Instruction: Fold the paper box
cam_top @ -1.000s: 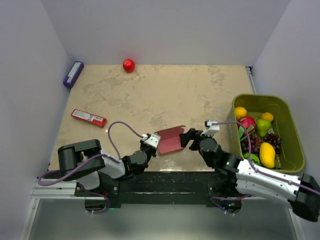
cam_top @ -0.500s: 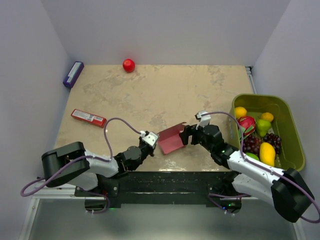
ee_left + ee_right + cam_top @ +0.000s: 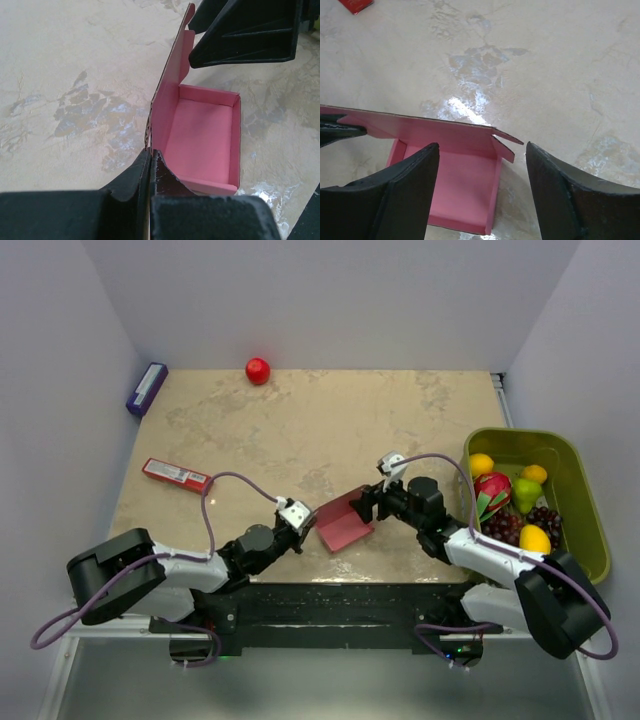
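Paper box (image 3: 343, 524) sits near the desk (image 3: 330, 420) edge at 6 o'clock, tray open upward, one long flap standing. Left claw (image 3: 150, 161) is pinched tight on that flap's near end; right claw (image 3: 482, 165) is spread wide, astride the flap's far corner. Red packet (image 3: 177, 476) at 9 o'clock, red ball (image 3: 258, 370) at 12, fruit bin (image 3: 520, 433) at 3, all well apart.

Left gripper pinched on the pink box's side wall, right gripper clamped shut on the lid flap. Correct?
Not the right one. The left gripper is shut on the paper box wall, but the right gripper is open. The right wrist view shows its fingers wide apart, with the end of the lid flap between them, unclamped.
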Robot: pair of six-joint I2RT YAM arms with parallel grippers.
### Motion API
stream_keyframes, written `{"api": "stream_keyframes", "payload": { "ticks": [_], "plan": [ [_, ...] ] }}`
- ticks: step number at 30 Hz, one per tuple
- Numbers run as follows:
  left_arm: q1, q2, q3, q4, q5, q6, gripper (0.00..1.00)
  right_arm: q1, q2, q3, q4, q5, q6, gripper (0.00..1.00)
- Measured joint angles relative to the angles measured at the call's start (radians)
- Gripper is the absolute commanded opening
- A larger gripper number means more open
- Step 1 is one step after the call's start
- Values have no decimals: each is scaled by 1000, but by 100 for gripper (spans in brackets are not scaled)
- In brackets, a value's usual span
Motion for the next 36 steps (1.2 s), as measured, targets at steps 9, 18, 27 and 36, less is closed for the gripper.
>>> {"api": "stream_keyframes", "payload": {
  "ticks": [9,18,27,36],
  "plan": [
    [12,-1,0,-16,15,-10,0,-7,2,0,24,-57,-31,38],
    [14,9,13,-34,15,-9,0,-9,53,26,32,-58,-47,26],
    [19,31,29,-48,22,-9,0,-14,101,58,40,-30,-63,14],
    [19,31,36,-56,26,-7,0,-13,170,100,70,-4,-82,0]
  ]
}}
